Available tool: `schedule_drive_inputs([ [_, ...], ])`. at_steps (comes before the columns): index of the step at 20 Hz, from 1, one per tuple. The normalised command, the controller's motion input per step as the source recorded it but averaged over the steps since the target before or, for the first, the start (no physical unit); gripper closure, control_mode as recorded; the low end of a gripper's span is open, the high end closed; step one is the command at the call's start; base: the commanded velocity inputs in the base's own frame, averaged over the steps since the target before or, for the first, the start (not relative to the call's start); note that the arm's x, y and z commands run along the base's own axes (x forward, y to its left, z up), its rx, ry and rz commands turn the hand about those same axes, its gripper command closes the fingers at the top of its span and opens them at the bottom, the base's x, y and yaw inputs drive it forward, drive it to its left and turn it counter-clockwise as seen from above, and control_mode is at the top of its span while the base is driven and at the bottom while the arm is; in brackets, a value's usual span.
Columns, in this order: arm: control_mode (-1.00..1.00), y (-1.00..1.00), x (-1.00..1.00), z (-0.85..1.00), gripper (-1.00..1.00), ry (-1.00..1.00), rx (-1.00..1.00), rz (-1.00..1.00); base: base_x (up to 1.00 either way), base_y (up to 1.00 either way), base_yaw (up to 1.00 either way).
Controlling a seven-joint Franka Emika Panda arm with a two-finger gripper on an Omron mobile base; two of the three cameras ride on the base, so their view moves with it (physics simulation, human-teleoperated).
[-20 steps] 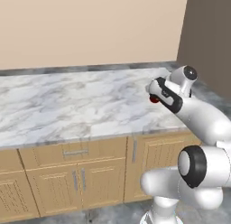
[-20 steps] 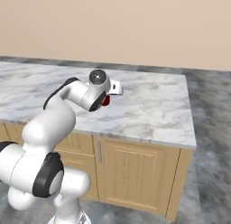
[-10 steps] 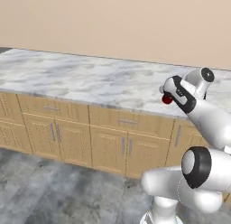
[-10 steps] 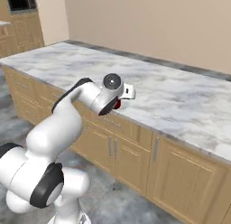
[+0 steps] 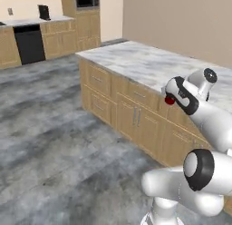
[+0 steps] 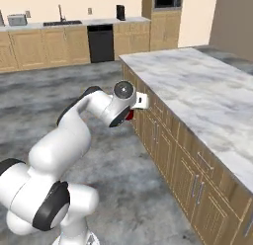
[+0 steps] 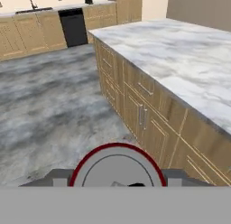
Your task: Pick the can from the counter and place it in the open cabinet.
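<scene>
Off to my left now lie grey floor and the far tan kitchen units (image 5: 50, 36): my base has swung away from the white marble counter (image 5: 149, 63). My gripper (image 5: 171, 98) stays clamped on the small red drink can (image 7: 118, 166), carried off the counter, so the lift is done and the cabinet remains to be reached.

Glossy red can (image 7: 118, 166), silvery metal top; veined marble counter (image 7: 189, 65).
</scene>
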Motion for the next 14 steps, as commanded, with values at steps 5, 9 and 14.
schedule_drive_inputs([
  [5, 1.00, 0.00, 0.00, 0.00, 1.00, 0.00, 0.00, 0.00, -0.02, -0.03, 0.90],
  [9, 1.00, 0.00, 0.00, 0.00, 1.00, 0.00, 0.00, 0.00, -0.07, 0.00, 0.92],
  [14, 1.00, 0.00, 0.00, 0.00, 1.00, 0.00, 0.00, 0.00, -0.08, -0.43, 0.73],
])
